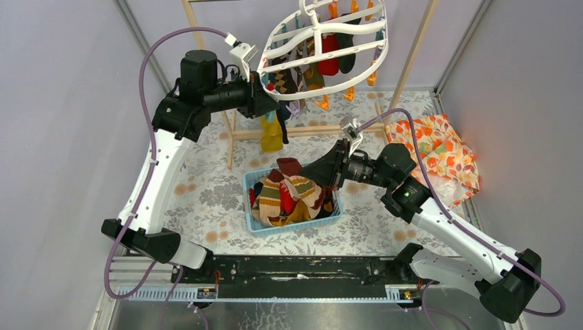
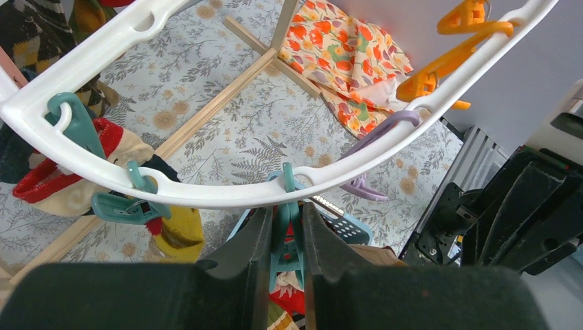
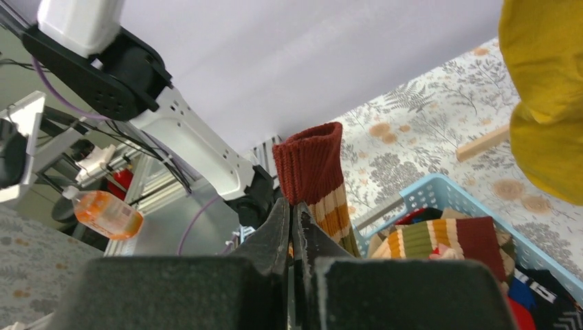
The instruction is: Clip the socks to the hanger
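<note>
Sock-clipping cycle, presentation stage. Left end effector point(image 2: 284, 218) is closed narrowly on a teal clip point(image 2: 287, 251) that hangs from the near rim of the white hanger point(image 2: 206, 196). Whether the clip's mouth is squeezed apart cannot be told from these views. Right end effector point(image 3: 292, 210) is pinched shut on a striped sock point(image 3: 313, 161), gripping it just below the dark red cuff, so that the cuff stands upright above the blue basket point(image 1: 295, 227). The basket sits on the desk point(image 1: 206, 192) between the two arms and holds the other socks point(image 1: 289, 199) in a heap. Several socks already hang from the hanger, among them a yellow sock point(image 1: 271, 134) just beside the left end effector. Step in hand, as judged: presenting a fresh sock to a held clip. Sock and clip are well apart at present. The next move probably calls for the right arm to open and re-grip the sock. The cuff should sit well inside the clip before the left relaxes.
</note>
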Controlling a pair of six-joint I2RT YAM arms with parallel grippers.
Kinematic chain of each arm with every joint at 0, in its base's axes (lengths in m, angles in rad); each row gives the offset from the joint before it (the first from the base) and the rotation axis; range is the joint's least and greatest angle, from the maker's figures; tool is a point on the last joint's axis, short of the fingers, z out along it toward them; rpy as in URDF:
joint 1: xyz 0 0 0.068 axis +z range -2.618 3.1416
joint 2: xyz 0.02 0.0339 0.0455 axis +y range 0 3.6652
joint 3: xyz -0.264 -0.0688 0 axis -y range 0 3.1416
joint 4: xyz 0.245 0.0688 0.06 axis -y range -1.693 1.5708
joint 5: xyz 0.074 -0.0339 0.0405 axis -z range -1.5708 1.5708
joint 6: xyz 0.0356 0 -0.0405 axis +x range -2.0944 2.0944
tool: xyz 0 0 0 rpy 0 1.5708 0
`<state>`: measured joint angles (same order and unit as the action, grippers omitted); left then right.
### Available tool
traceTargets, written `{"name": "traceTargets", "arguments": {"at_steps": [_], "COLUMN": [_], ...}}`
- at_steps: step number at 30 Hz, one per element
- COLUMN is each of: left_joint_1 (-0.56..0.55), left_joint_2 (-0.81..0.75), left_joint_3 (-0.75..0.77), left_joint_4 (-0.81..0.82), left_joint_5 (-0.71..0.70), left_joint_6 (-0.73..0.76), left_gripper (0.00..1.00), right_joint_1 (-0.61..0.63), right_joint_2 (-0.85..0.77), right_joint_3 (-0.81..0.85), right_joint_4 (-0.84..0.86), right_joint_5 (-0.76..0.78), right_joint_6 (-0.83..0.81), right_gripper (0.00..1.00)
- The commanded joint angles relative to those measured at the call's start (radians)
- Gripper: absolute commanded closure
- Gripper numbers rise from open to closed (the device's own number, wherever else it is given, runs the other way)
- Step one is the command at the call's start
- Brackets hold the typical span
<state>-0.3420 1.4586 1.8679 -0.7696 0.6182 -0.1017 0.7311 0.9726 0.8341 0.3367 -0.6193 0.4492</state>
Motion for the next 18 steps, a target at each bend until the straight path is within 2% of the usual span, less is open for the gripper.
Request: {"name": "traceTargets", "arguments": {"at_steps": [1, 10, 18], "left_joint_1": [0.004, 0.004, 0.003], "left_joint_2": [-0.027, -0.028, -0.006], "left_joint_3": [0.02, 0.026, 0.032], "left_joint_4": [-0.03, -0.03, -0.028], "left_joint_5": [0.046, 0.058, 0.107], "left_joint_6": [0.009, -0.004, -0.048], "left_gripper": [0.98, 0.98, 1.0], "right_joint_1": [-0.006, -0.024, -0.067], "right_joint_2": [-0.006, 0.088, 0.279], "right_joint_3": [-0.024, -0.054, -0.113], "right_joint_4": [0.177, 0.378, 0.791], "right_joint_5": [-0.002, 0.005, -0.012], "right_joint_6": [0.097, 0.205, 0.422], "right_gripper": [1.0, 1.0, 1.0]}}
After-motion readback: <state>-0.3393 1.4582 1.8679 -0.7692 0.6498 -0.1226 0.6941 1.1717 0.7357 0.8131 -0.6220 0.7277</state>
